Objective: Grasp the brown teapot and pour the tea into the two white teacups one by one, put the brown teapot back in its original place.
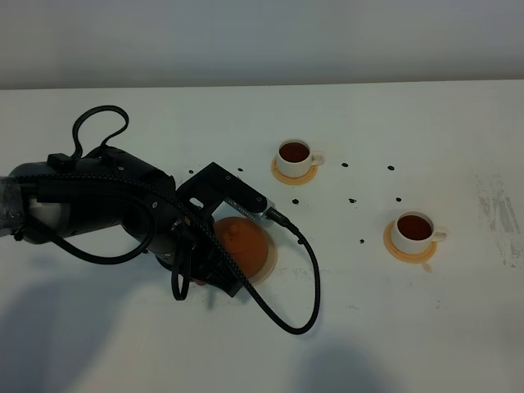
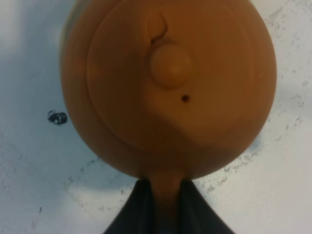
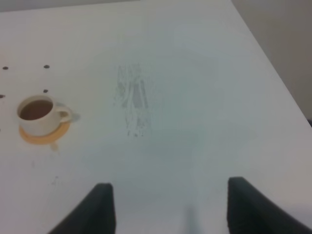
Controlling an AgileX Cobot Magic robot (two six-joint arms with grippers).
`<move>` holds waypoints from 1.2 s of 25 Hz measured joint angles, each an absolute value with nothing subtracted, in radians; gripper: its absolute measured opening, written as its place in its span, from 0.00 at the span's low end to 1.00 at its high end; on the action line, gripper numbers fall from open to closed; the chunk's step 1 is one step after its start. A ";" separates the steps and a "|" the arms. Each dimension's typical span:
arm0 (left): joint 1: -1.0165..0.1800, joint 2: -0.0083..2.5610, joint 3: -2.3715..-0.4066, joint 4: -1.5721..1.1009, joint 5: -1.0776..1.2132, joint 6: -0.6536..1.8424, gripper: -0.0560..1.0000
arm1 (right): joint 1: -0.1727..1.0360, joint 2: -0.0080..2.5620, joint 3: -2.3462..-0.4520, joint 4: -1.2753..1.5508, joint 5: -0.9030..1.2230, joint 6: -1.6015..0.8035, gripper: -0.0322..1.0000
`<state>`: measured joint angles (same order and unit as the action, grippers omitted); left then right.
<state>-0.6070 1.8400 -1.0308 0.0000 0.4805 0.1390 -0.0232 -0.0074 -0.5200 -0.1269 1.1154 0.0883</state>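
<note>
Both cups already hold tea; left gripper, fingers clamped on the handle of the teapot, has it low over its mat, centre-left; next: release; right gripper idle, spread.

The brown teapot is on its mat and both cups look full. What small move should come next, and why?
Probably open the left end effector and let go: its fingers grip the brown teapot by the handle, the pot sits on the beige mat, and both white teacups hold tea.
</note>
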 joint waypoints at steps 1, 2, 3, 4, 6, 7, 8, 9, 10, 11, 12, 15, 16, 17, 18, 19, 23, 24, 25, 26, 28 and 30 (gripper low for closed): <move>-0.607 1.840 -1.031 0.000 0.481 0.139 0.15 | -0.023 -0.007 -0.520 -0.127 1.115 0.088 0.52; -0.607 1.840 -1.031 0.000 0.481 0.139 0.17 | -0.023 -0.007 -0.520 -0.127 1.115 0.088 0.52; -0.607 1.840 -1.031 0.000 0.479 0.139 0.19 | -0.023 -0.007 -0.520 -0.127 1.115 0.088 0.52; -0.607 1.840 -1.031 0.000 0.476 0.139 0.22 | -0.023 -0.007 -0.520 -0.127 1.115 0.088 0.52; -0.607 1.840 -1.031 0.000 0.476 0.139 0.29 | -0.023 -0.007 -0.520 -0.127 1.115 0.088 0.52; -0.607 1.840 -1.031 0.000 0.476 0.139 0.33 | -0.023 -0.007 -0.520 -0.127 1.115 0.088 0.52; -0.607 1.840 -1.031 0.000 0.478 0.139 0.37 | -0.023 -0.007 -0.520 -0.127 1.115 0.088 0.52; -0.607 1.840 -1.031 0.000 0.482 0.139 0.40 | -0.023 -0.007 -0.520 -0.127 1.115 0.088 0.52; -0.607 1.840 -1.031 0.000 0.487 0.139 0.42 | -0.023 -0.007 -0.520 -0.127 1.115 0.088 0.52; -0.607 1.838 -1.031 0.000 0.493 0.138 0.44 | -0.023 -0.007 -0.520 -0.127 1.115 0.088 0.52; -0.607 1.834 -1.031 0.000 0.498 0.138 0.45 | -0.023 -0.007 -0.520 -0.127 1.115 0.088 0.52; -0.602 1.805 -1.031 0.000 0.506 0.138 0.47 | -0.023 -0.007 -0.520 -0.127 1.115 0.088 0.52; -0.594 1.792 -1.031 0.000 0.508 0.138 0.47 | -0.023 -0.007 -0.520 -0.127 1.115 0.088 0.52; -0.586 1.774 -1.031 0.000 0.512 0.138 0.47 | -0.023 -0.007 -0.520 -0.127 1.115 0.088 0.52; -0.571 1.755 -1.031 0.000 0.519 0.139 0.47 | -0.023 -0.007 -0.520 -0.127 1.115 0.088 0.52; -0.552 1.739 -1.031 0.000 0.527 0.141 0.47 | -0.023 -0.007 -0.520 -0.127 1.115 0.088 0.52; -0.471 1.655 -1.031 0.000 0.596 0.154 0.47 | -0.023 -0.007 -0.520 -0.127 1.115 0.088 0.52; -0.451 1.630 -1.031 0.000 0.614 0.156 0.46 | -0.023 -0.007 -0.520 -0.127 1.115 0.088 0.52; -0.434 1.604 -1.031 0.000 0.629 0.157 0.46 | -0.023 -0.007 -0.520 -0.127 1.115 0.088 0.52; -0.414 1.581 -1.031 0.000 0.643 0.157 0.45 | -0.023 -0.007 -0.520 -0.127 1.115 0.088 0.52; -0.378 1.528 -1.031 0.000 0.679 0.157 0.44 | -0.023 -0.007 -0.520 -0.127 1.115 0.088 0.52; -0.338 1.479 -1.025 0.000 0.706 0.158 0.42 | -0.023 -0.007 -0.520 -0.127 1.115 0.088 0.52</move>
